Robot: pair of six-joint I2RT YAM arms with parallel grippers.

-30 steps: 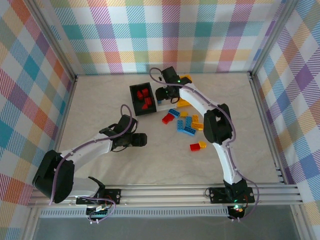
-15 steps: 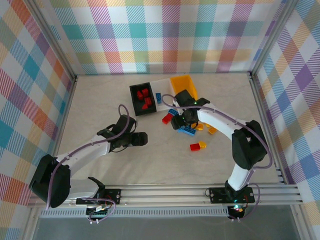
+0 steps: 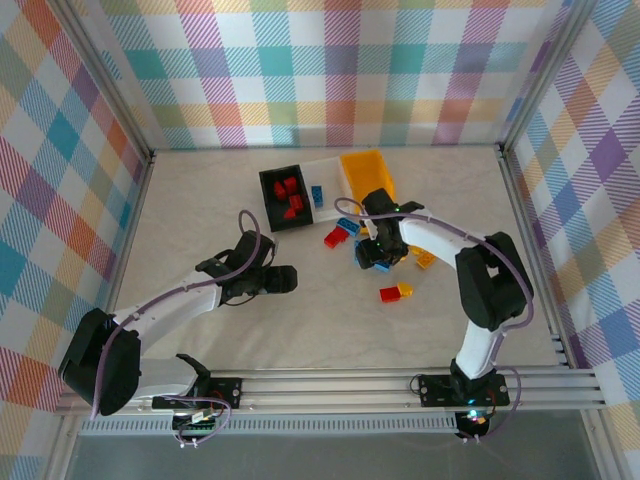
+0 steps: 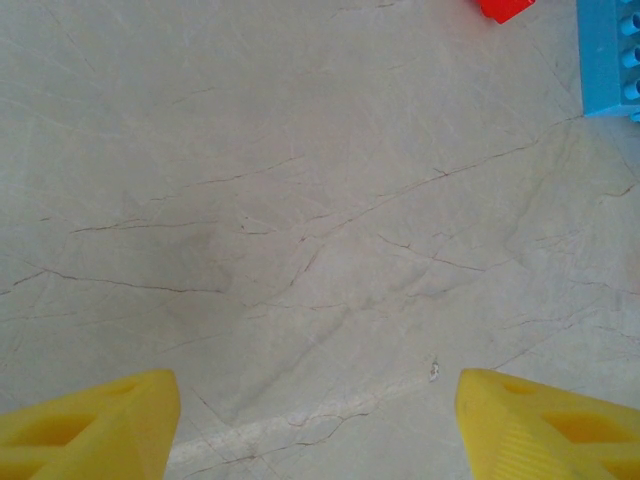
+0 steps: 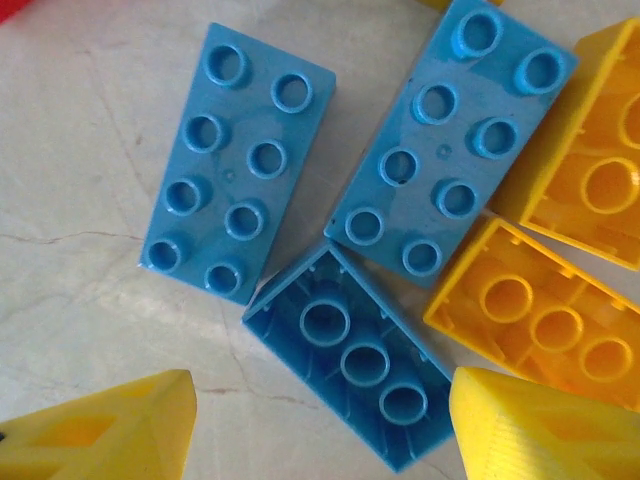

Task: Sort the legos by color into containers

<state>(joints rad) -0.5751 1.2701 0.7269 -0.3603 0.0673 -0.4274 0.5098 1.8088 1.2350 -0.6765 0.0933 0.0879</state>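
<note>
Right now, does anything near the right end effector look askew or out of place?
Yes. One blue brick lies upside down with its hollow side up, unlike the studs-up blue brick beside it. The orange brick next to it is flipped too. Nothing looks damaged or spilled.

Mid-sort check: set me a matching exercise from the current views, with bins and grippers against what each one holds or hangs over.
Column one:
1. black bin
2. white bin
3. left gripper
4. right gripper

Column two:
a. over loose blue bricks
b. holds red bricks
c. over bare table
d. holds a blue brick

Pairs: 1-b, 2-d, 3-c, 4-a.
</note>
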